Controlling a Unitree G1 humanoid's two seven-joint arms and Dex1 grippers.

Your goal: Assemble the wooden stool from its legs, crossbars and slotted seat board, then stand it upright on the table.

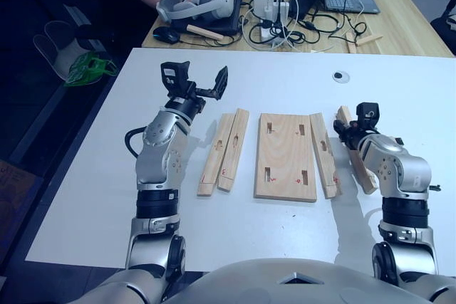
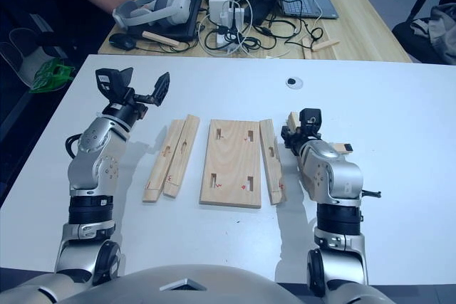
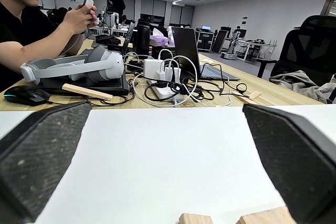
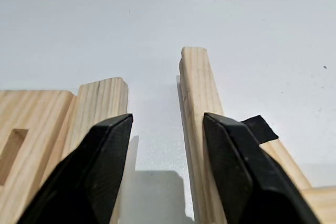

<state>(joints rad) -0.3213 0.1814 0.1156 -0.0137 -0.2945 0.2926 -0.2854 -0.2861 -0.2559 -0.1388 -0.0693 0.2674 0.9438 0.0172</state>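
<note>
The slotted seat board (image 1: 286, 156) lies flat at the middle of the white table (image 1: 285, 76). Two wooden bars (image 1: 224, 151) lie side by side left of it. A third bar (image 1: 324, 156) rests against the board's right edge, and a fourth bar (image 1: 365, 176) lies farther right. My right gripper (image 1: 346, 130) sits low at the far ends of these two bars. It is open, with bare table and the fourth bar between its fingers (image 4: 110, 150); one finger overlaps the fourth bar (image 4: 195, 77). My left gripper (image 1: 196, 80) is raised above the table beyond the left bars, open and holding nothing.
A round cable grommet (image 1: 343, 76) sits in the table beyond my right gripper. Behind the white table stands a wooden desk (image 1: 399, 30) with a headset (image 1: 196, 1), laptops, cables and loose wood pieces. The white table's left edge is close to my left arm.
</note>
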